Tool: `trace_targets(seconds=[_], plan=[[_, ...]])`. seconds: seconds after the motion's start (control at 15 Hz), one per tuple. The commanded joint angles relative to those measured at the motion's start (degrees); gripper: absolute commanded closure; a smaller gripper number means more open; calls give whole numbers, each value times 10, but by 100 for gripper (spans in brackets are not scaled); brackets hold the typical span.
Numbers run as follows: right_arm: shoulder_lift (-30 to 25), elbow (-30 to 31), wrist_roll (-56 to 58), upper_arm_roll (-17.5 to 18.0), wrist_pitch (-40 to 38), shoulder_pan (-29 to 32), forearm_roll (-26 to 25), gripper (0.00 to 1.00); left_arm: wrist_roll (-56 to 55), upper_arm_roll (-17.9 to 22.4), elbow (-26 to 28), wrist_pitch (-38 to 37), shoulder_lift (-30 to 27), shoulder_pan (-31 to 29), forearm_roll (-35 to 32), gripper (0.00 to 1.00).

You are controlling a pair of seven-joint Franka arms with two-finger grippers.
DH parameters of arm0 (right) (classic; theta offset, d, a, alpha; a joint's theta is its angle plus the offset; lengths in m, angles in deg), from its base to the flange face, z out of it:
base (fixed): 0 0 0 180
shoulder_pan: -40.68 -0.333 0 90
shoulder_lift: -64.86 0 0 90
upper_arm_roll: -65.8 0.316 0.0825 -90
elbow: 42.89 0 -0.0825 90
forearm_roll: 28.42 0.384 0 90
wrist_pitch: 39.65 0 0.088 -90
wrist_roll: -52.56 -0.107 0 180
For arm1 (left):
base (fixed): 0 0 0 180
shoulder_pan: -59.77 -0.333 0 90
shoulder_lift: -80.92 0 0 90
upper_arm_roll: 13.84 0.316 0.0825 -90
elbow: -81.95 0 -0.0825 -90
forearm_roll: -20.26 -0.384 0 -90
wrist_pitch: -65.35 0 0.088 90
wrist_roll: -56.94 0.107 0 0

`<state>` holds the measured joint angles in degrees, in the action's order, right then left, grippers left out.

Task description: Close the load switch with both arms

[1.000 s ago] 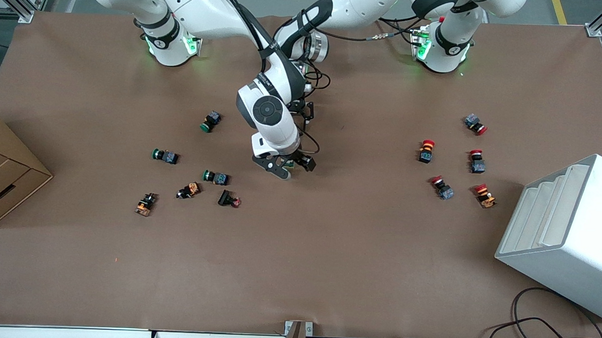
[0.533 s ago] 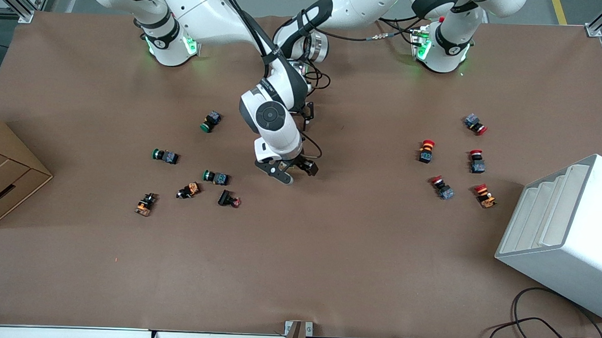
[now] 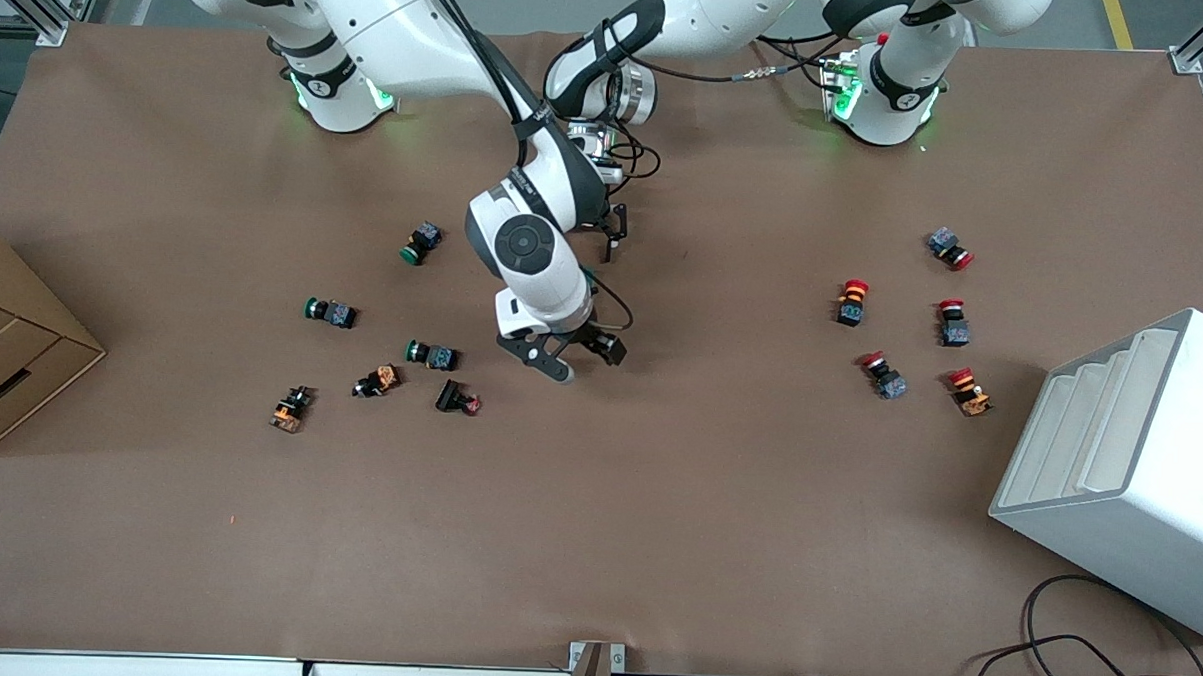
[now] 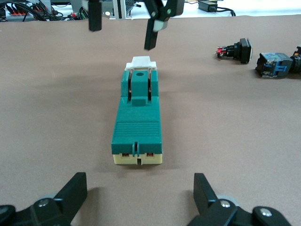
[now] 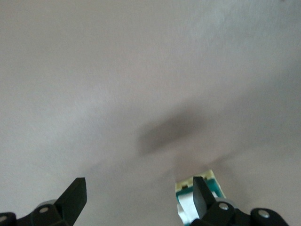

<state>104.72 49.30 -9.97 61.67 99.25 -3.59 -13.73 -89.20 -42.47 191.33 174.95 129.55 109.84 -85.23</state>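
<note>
The load switch (image 4: pixel 137 125), a dark green block on a cream base with a white tab at one end, lies flat on the brown table (image 4: pixel 225 122). My left gripper (image 4: pixel 138 183) is open, low over the table just short of its cream end. My right gripper (image 4: pixel 123 23) hangs open above the white tab end. In the right wrist view the right gripper (image 5: pixel 138 188) is open, and the switch's end (image 5: pixel 186 200) shows beside one fingertip (image 5: pixel 200 188). In the front view the right gripper (image 3: pixel 589 363) is at mid-table, the left gripper (image 3: pixel 613 233) is partly covered by the right arm, and the switch is mostly hidden.
Several green-capped and orange buttons (image 3: pixel 431 354) lie toward the right arm's end. Several red-capped buttons (image 3: pixel 851 302) lie toward the left arm's end. A cardboard box (image 3: pixel 10 357) and a white rack (image 3: pixel 1128 456) stand at the table's two ends.
The right arm's hand has shifted slightly nearer to the front camera. The green of the switch, seen between its fingers a second ago, no longer shows there in the front view. The left arm has not moved.
</note>
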Motion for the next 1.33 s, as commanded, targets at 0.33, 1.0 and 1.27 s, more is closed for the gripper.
trace_targets(seconds=[0.33, 1.0, 1.27], plan=[[-28, -23, 176, 6, -120, 102, -6, 0, 35, 2, -12, -3, -12, -1, 23, 0], [-162, -20, 473, 4, -366, 273, -50, 0, 185, -3, -105, -1, -96, -32, 222, 0], [-224, -25, 673, 5, -465, 380, -127, 0, 376, -2, -187, 1, -139, -92, 392, 0]])
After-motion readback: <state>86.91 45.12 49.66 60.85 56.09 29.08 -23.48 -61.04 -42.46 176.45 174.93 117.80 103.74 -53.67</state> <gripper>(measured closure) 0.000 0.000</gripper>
